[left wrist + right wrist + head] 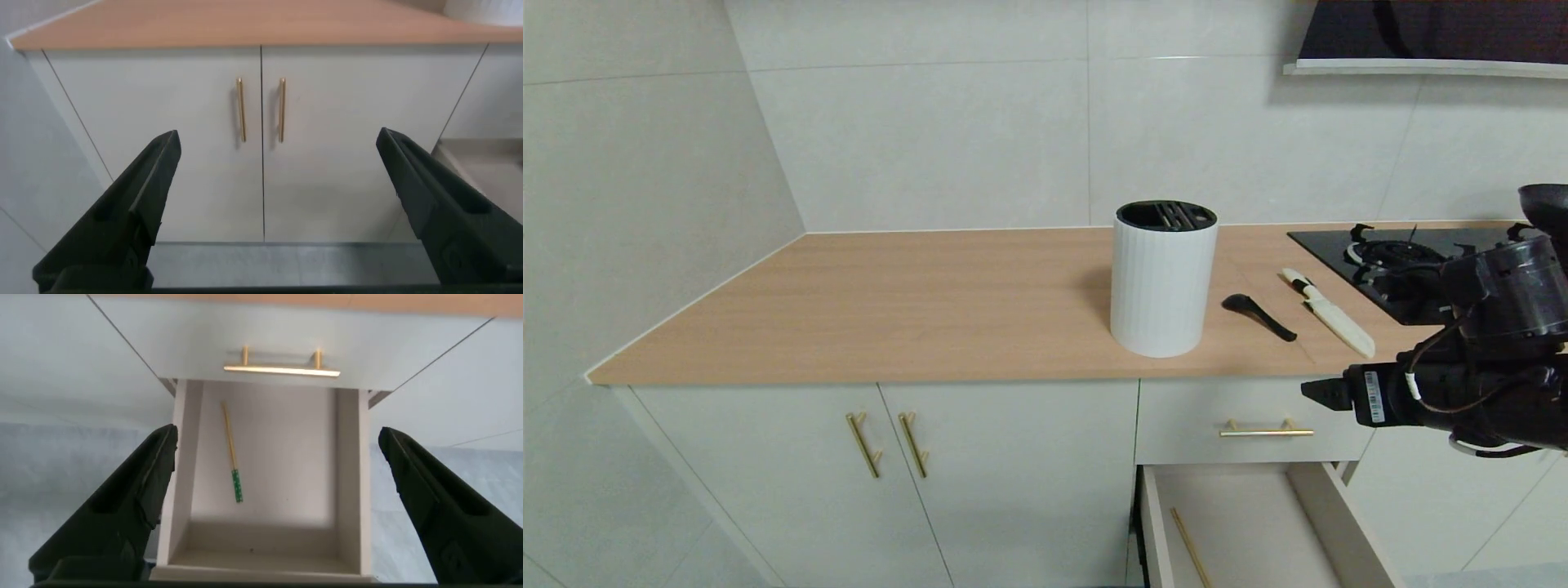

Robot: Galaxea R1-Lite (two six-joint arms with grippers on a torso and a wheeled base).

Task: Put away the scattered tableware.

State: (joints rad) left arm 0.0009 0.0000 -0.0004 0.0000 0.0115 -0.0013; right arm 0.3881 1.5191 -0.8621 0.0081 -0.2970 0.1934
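On the wooden countertop a black spoon and a white-bladed knife lie to the right of a white cylindrical holder with a slotted black top. Below them the lower drawer stands pulled out, and a single chopstick with a green end lies in it. My right gripper hangs open and empty above that drawer, in front of the counter's edge. My left gripper is open and empty, facing the cabinet doors.
A black gas hob sits at the counter's far right, under a range hood. The upper drawer with a gold handle is closed. Tiled walls bound the counter at the back and left.
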